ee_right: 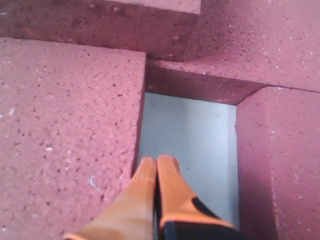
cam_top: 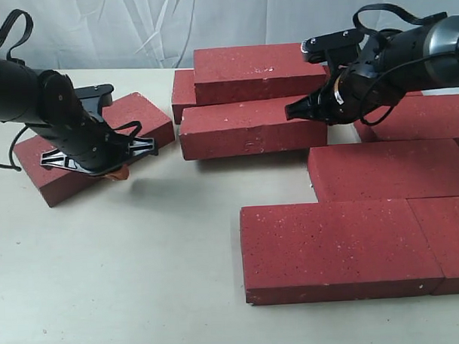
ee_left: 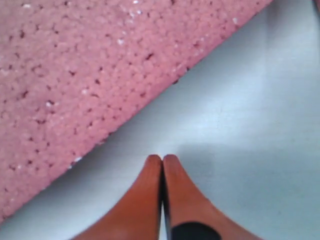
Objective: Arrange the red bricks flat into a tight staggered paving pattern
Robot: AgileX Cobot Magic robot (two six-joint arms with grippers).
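Several red bricks lie on the table. One lone brick sits askew at the left, and my left gripper hangs shut and empty just off its near long edge. In the left wrist view the orange fingertips meet over bare table beside that brick. My right gripper is shut and empty at the right end of the middle brick. The right wrist view shows its tips against that brick's end, over a gap of table before another brick.
A brick lies stacked on others at the back, one partly under it. Flat bricks lie at the right and along the front. A pale curtain hangs behind the table.
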